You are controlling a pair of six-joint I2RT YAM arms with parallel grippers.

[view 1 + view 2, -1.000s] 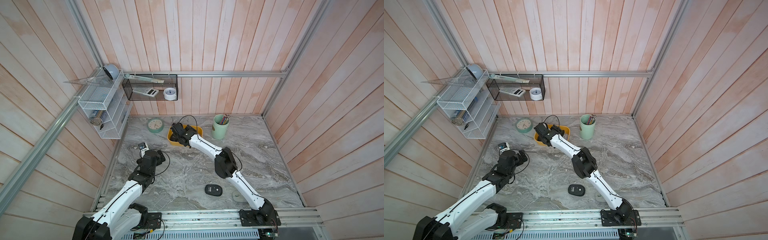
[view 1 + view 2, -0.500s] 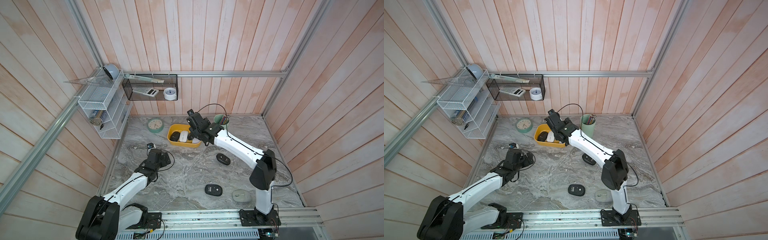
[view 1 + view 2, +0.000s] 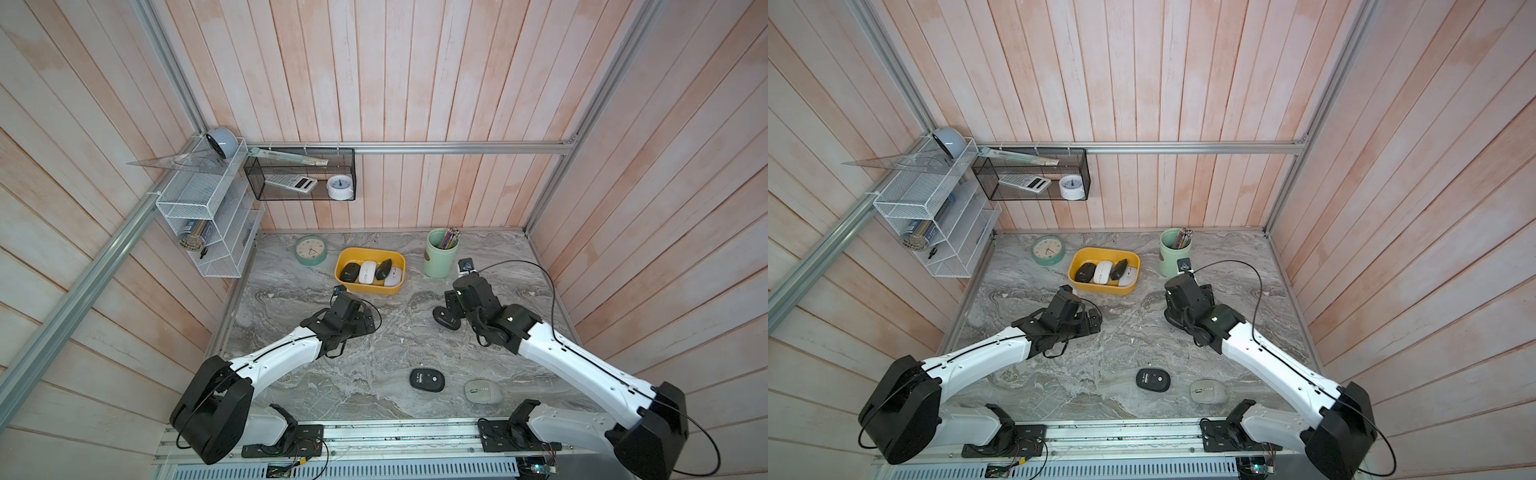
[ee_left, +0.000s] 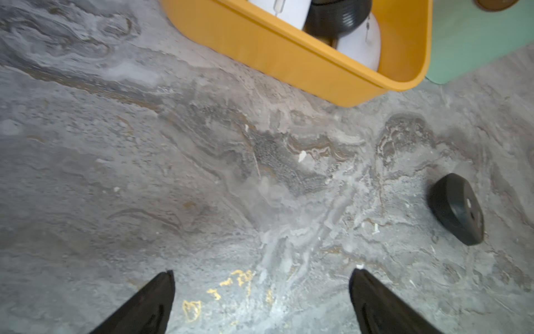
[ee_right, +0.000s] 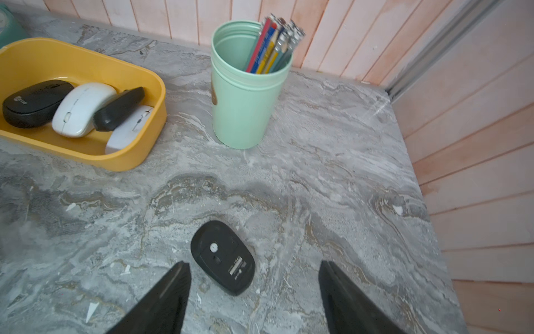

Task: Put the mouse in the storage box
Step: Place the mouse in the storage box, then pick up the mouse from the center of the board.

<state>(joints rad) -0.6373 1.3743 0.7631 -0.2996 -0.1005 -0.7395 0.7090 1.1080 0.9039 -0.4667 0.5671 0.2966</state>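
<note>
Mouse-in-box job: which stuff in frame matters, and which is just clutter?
Job:
- storage box, four mice already inside
- upside-down black mouse, by the open right gripper
- black mouse and grey mouse on the table
- left gripper, open, empty

Clutter:
- pen cup
- green clock
- mesh basket
- wire rack

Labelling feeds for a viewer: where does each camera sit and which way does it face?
Top views: high over the front rail, looking down at the table; left arm and right arm show.
Left wrist: on the left arm, facing the box past the open left hand; fingertips show.
Right wrist: on the right arm, facing an upturned mouse and cup past the open right hand; fingertips show.
Shared: both wrist views show the box and that mouse.
</note>
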